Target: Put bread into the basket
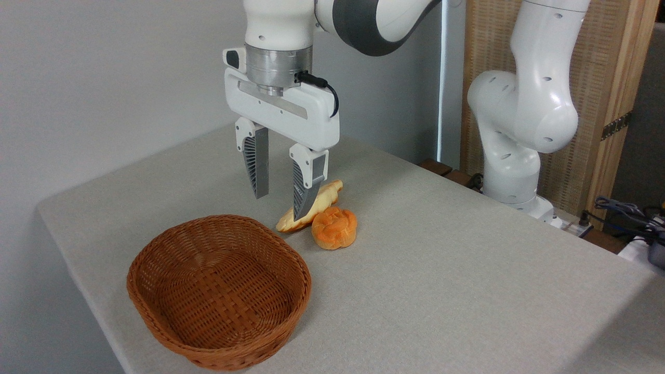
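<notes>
Two baked pieces lie side by side on the grey cloth-covered table (467, 270): the bread (322, 200), a pale yellow-beige elongated loaf with tapered ends, and a round orange knotted bun (335, 227) that sits just in front of it, touching or very nearly so. The bread rests on the table just beyond the far right rim of the basket (218, 291), outside it. The gripper (279, 202) hangs above the loaf with its two ribbed grey fingers (257, 166) spread apart and nothing between them; one finger crosses in front of the loaf's middle, so whether its tip touches the crust cannot be told. The loaf looks light and probably somewhat yielding, with a ridged surface that should give the ribbed pads decent purchase, so slipping seems a small worry; squeezing hard might dent it. The best hold, as I judge it, is across the narrow width at mid-length, where it is thickest and balanced, with the fingers kept clear of the bun. The basket is brown woven wicker, oval, low-walled and stiff-looking, its open weave showing an empty floor far wider than the loaf, so a drop should land easily
</notes>
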Available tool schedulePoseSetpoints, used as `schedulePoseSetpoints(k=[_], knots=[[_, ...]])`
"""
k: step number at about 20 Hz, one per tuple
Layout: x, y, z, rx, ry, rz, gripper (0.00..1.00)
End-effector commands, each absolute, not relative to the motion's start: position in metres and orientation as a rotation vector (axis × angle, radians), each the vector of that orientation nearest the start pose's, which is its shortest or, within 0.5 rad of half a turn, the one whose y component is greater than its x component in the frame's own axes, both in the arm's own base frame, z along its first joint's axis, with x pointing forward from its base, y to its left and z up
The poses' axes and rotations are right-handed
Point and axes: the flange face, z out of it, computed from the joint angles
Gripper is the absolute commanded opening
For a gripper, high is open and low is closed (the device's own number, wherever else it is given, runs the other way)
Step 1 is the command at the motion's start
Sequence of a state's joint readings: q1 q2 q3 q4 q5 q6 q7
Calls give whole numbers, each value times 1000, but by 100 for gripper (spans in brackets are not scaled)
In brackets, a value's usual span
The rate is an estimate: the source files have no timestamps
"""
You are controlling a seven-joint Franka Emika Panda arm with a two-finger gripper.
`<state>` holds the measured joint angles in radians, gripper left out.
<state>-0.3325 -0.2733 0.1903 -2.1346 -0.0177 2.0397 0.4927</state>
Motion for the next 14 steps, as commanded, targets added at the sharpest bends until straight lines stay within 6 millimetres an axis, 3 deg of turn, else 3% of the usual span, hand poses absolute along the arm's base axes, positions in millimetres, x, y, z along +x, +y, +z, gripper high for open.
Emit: schedulePoseSetpoints(k=[1,14], knots=[[481,-61,540,-3021,983,-276,100],[478,-74,536,-3012,1025,-232,100]])
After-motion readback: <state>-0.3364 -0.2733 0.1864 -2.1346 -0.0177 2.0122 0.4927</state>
